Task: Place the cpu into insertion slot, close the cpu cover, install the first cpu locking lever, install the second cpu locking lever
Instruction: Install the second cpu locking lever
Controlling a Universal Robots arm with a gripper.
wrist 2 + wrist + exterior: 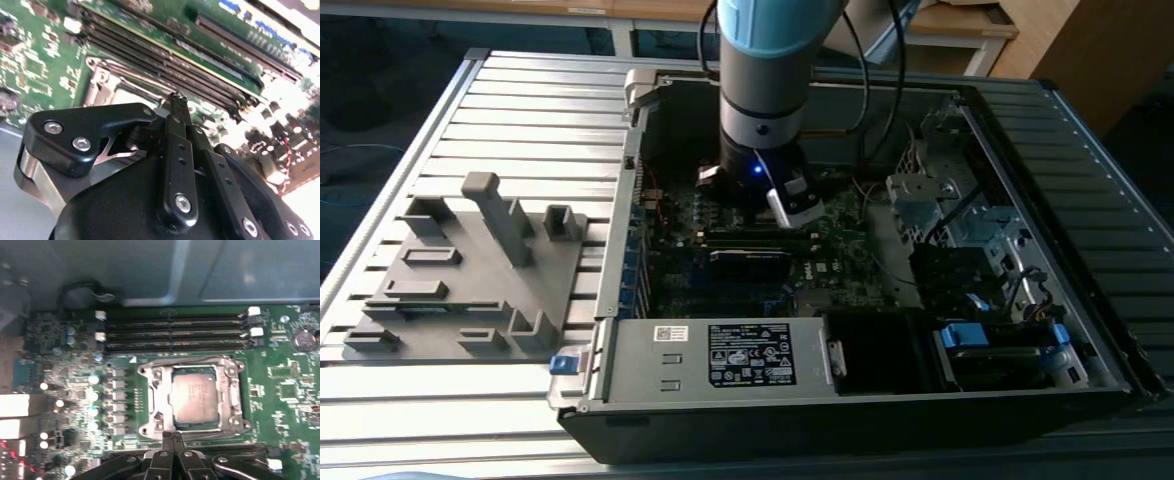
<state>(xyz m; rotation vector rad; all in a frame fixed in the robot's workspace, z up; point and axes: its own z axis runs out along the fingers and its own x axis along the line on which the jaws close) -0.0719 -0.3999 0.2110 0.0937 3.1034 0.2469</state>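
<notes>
Nearest to the cameras is the black metal two-finger gripper (176,100), whose slim fingers (172,439) are pressed together with nothing between them; the tips meet in a point in both wrist views. This point stands just at one edge of the silvery square metal cpu cover (192,397), which lies flat over the small square insertion slot (145,402) with its thin metal rim. Inside the large opening of the cover sits the cpu (195,399), a flat square chip with a dull silver-grey top, so the chip is already in its socket and the frame plate seems to be down over it. Whether the tips touch a thin locking lever along that edge, I cannot tell. Beyond the socket run the long narrow black memory slots (172,332), parallel to one another, on the green motherboard (285,390). In the exterior view the grey and light-blue robot arm (767,70) reaches down into the open black computer case (854,400), which lies on a ribbed aluminium table (494,110), with a grey plastic fixture plate (467,280) beside it on the exterior view's left. I judge that the risk here is slipping: closed tips pushing on a thin springy part may slide off and scratch the board or strike the small components near the socket.
</notes>
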